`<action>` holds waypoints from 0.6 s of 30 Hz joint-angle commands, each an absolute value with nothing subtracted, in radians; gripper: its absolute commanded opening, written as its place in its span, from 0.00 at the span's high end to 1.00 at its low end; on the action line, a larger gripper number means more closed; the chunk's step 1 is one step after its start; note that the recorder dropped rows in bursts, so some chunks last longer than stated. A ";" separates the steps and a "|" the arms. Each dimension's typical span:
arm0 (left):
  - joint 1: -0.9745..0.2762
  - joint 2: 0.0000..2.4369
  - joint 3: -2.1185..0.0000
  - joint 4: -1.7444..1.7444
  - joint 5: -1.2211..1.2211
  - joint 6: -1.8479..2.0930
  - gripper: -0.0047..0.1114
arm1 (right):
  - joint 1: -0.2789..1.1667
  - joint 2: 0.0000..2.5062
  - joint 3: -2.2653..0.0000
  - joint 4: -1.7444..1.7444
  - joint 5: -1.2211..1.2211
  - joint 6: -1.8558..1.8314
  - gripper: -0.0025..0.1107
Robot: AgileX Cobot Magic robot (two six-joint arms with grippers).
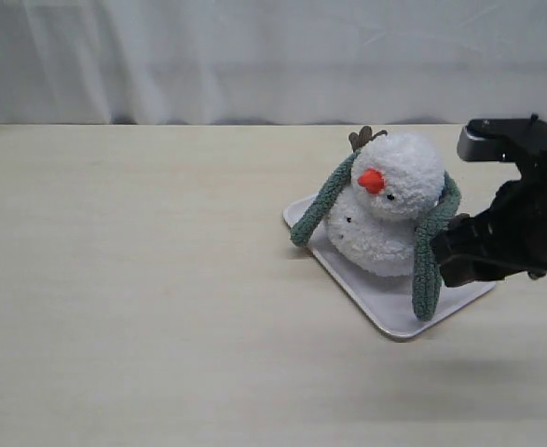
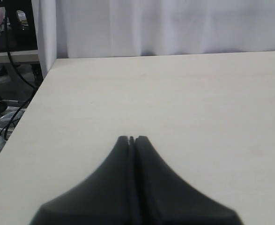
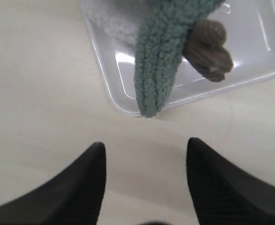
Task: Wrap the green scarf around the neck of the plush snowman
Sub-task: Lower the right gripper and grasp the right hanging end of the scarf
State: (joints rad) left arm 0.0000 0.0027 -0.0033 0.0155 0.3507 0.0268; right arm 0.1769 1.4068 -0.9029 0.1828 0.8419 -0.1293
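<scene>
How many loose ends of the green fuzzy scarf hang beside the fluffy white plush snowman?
2. One green scarf end hangs left of the plush snowman in the exterior view; the other end hangs right, beside the right gripper.

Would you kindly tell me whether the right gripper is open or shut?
Open: the right gripper has jaws parted, table showing between them, holding nothing.

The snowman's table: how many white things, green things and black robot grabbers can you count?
White things: 2, the plush snowman and the tray
Green things: 1, the green scarf
Black grippers: 2, the left gripper and the right gripper
Total: 5
</scene>
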 commanded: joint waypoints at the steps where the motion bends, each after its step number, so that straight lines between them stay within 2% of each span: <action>1: 0.000 0.000 0.000 0.014 0.340 0.025 0.96 | 0.177 1.400 -0.765 0.297 0.596 -0.218 0.53; 9: 0.000 0.000 0.000 0.014 0.336 0.025 0.96 | 0.177 1.405 -0.631 0.346 0.239 -0.274 0.53; 18: 0.000 0.000 0.000 0.014 0.336 0.025 0.96 | 0.177 1.500 -0.614 0.412 0.190 -0.276 0.53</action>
